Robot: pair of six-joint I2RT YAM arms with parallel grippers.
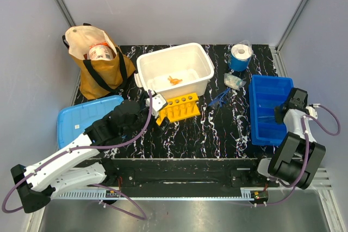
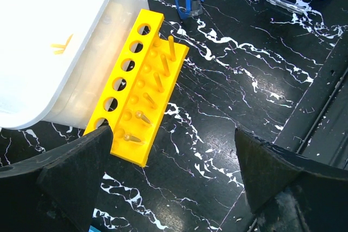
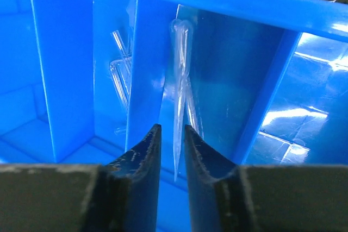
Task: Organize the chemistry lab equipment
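Right pincer (image 3: 172, 126) slightly parted in blue bin (image 1: 260, 134); left pincer (image 2: 173, 130) spread wide; black marbled tabletop (image 1: 217, 129), grey walls (image 1: 179, 4).

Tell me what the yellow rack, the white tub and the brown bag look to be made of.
Yellow rack: probably moulded plastic; even colour, smooth semi-gloss faces, crisp round holes and pegs.
White tub: plastic, seemingly slightly translucent; glossy wall that lets light through, rounded rim.
Brown bag: woven cloth, perhaps canvas; matte, slumped and creased, with black strap handles.
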